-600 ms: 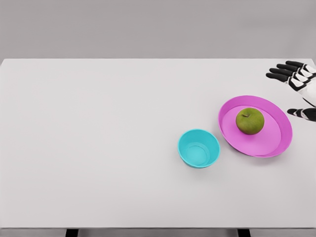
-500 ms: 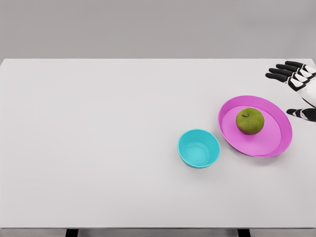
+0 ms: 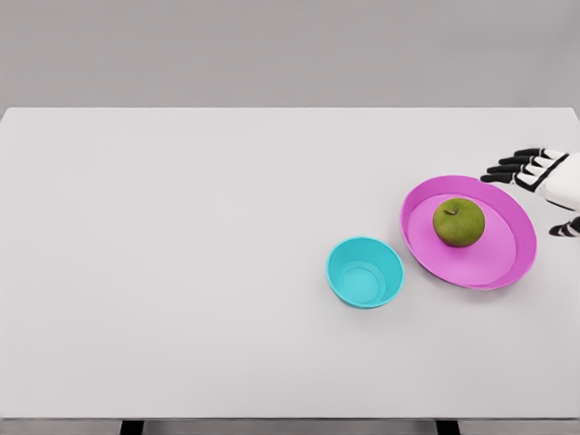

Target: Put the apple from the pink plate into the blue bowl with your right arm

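A green apple (image 3: 459, 222) lies in the middle of the pink plate (image 3: 503, 263) on the right side of the white table. The blue bowl (image 3: 364, 272) stands just left of the plate, with nothing in it. My right hand (image 3: 536, 190) comes in at the right edge, open, its black-tipped fingers (image 3: 507, 168) spread and reaching over the plate's far right rim. The hand is apart from the apple, a short way to its right. The left arm does not show.
The white table (image 3: 181, 263) spans the whole view, its front edge near the bottom of the picture. A plain grey wall stands behind it.
My right hand has dropped lower and nearer the plate, its fingertips now at the plate's far right rim. Apple, plate and bowl have not moved.
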{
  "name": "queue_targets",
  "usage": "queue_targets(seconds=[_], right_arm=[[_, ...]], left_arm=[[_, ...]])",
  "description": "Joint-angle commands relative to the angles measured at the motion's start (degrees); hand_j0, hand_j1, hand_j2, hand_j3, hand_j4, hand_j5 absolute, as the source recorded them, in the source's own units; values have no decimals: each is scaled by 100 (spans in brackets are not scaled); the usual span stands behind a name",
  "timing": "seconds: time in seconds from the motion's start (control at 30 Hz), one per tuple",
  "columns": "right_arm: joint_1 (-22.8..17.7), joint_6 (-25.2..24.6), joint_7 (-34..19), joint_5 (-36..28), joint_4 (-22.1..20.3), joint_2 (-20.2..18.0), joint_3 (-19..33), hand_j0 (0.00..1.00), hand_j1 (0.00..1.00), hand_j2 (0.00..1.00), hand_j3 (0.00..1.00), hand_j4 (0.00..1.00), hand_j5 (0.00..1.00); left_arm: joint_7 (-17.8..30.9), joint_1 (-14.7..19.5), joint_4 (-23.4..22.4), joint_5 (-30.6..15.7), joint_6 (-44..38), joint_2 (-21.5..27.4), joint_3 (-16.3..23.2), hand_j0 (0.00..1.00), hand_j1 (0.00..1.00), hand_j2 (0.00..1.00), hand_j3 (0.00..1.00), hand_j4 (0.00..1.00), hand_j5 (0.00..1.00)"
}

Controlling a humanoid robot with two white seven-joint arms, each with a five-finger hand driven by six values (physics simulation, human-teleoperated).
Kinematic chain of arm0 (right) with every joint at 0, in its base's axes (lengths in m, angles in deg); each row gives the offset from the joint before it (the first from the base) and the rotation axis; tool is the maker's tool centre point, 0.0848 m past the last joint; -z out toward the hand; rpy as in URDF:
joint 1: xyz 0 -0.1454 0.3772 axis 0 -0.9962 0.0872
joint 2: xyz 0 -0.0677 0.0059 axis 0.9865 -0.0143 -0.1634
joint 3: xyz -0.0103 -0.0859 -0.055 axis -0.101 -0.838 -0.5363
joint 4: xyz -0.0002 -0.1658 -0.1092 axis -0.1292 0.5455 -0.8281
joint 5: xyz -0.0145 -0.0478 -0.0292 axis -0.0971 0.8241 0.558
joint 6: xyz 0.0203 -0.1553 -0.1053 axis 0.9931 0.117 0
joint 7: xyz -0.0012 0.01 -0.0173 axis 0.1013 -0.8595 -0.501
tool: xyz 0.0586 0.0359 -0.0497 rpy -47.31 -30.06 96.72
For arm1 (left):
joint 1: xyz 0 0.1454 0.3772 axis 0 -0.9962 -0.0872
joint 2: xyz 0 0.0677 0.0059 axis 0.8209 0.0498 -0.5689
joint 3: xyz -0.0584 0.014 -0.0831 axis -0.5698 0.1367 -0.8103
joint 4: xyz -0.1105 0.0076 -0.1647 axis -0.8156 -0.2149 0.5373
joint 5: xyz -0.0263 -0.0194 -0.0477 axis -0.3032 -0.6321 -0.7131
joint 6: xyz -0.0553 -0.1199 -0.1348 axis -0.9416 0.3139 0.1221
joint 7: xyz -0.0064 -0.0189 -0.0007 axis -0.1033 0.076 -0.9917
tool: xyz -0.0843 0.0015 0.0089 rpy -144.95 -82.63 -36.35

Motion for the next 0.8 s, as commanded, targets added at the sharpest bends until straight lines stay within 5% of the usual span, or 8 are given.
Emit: queue_targets(seconds=[0.0, 0.1, 0.2, 0.33, 0.77], right_arm=[[9, -13, -251, -36, -13, -6, 33, 100, 100, 100, 100, 100, 100], [176, -13, -578, -54, -30, 11, 68, 100, 100, 100, 100, 100, 100], [799, -13, -578, -36, 13, 266, -11, 100, 100, 100, 100, 100, 100], [1599, -13, -578, -36, 373, 556, -995, 100, 100, 100, 100, 100, 100], [2276, -13, -578, 579, 1138, 811, -2146, 100, 100, 100, 100, 100, 100]], left_arm=[[1, 0, 0, -1, 0, 0, 0, 100, 100, 100, 100, 100, 100], [1, 0, 0, -1, 0, 0, 0, 100, 100, 100, 100, 100, 100], [1, 0, 0, -1, 0, 0, 0, 100, 100, 100, 100, 100, 100], [1, 0, 0, -1, 0, 0, 0, 100, 100, 100, 100, 100, 100], [1, 0, 0, -1, 0, 0, 0, 100, 100, 100, 100, 100, 100]])
